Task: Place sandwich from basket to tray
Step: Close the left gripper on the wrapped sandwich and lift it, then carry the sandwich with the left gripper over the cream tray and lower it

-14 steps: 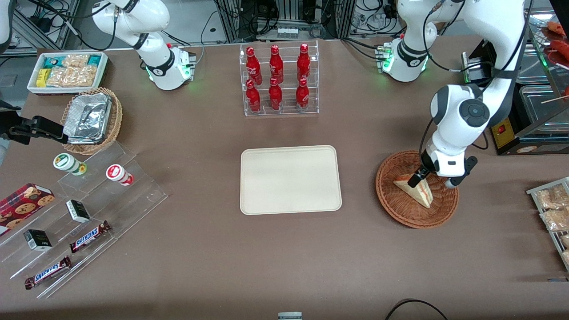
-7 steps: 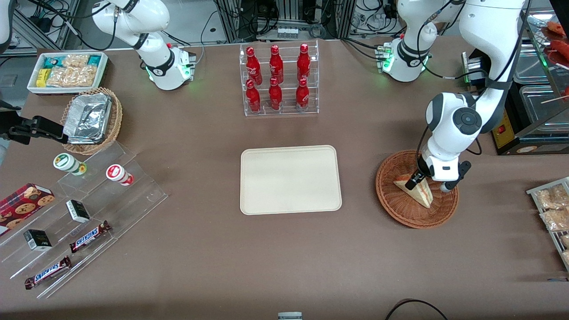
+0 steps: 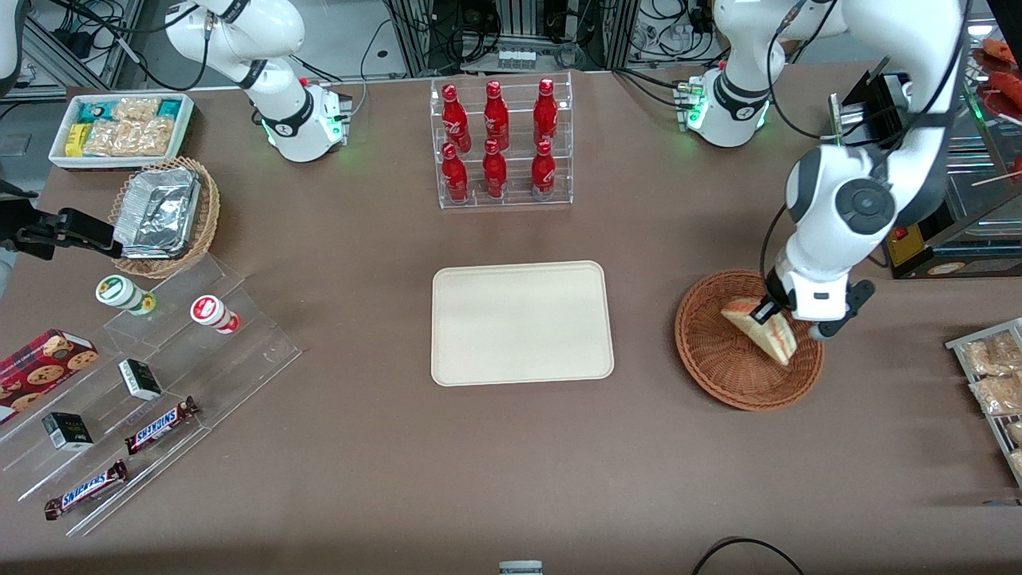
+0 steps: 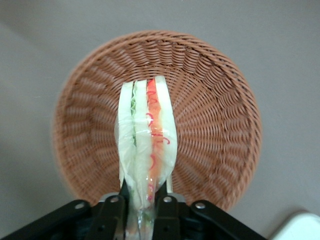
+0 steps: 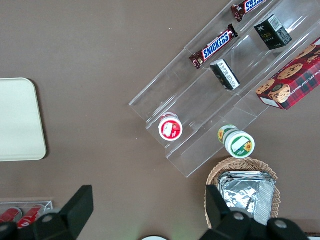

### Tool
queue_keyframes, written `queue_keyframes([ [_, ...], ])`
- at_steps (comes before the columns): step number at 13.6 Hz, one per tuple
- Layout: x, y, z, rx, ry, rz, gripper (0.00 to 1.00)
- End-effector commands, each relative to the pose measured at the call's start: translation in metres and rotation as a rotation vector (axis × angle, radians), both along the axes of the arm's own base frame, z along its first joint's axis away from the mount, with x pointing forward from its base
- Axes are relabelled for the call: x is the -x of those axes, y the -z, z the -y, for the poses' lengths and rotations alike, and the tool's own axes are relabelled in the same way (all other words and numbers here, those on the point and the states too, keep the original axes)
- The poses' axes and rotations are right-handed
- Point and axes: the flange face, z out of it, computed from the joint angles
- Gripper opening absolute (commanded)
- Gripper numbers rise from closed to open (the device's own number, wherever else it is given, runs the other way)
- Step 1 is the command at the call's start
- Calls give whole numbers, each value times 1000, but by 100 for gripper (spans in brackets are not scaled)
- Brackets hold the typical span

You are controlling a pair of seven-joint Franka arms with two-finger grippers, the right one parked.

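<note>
Bread this soft will crush under a hard pinch, so the sandwich (image 4: 147, 145) looks like a light, squashy thing, and its clear film wrap is likely slippery too. A hold across the two flat faces near one end, as here, seems the sensible place: it presses the layers together instead of prying them apart (a grip on the cut edge would risk squeezing the red-orange and green filling out).

In the wrist view the gripper (image 4: 141, 197) is clamped on one end of the wedge, a finger on each bread face, and the rest of the wedge sticks out from the fingers with its layered edge facing the camera. From the front, the gripper (image 3: 768, 313) hangs over the basket (image 3: 711, 359), with the sandwich (image 3: 762, 329) tilted beneath it and apparently lifted clear of the weave, though contact at its low tip cannot be ruled out.

The tray (image 3: 522, 322) lies well apart from the basket, toward the parked arm's end of the table, bare and waiting.
</note>
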Motion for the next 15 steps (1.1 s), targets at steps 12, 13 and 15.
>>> queue_keyframes([
  [12, 9, -24, 373, 46, 523, 1, 0],
  [13, 18, -9, 394, 60, 560, 21, 0],
  [15, 22, 22, 411, 69, 584, 25, 0],
])
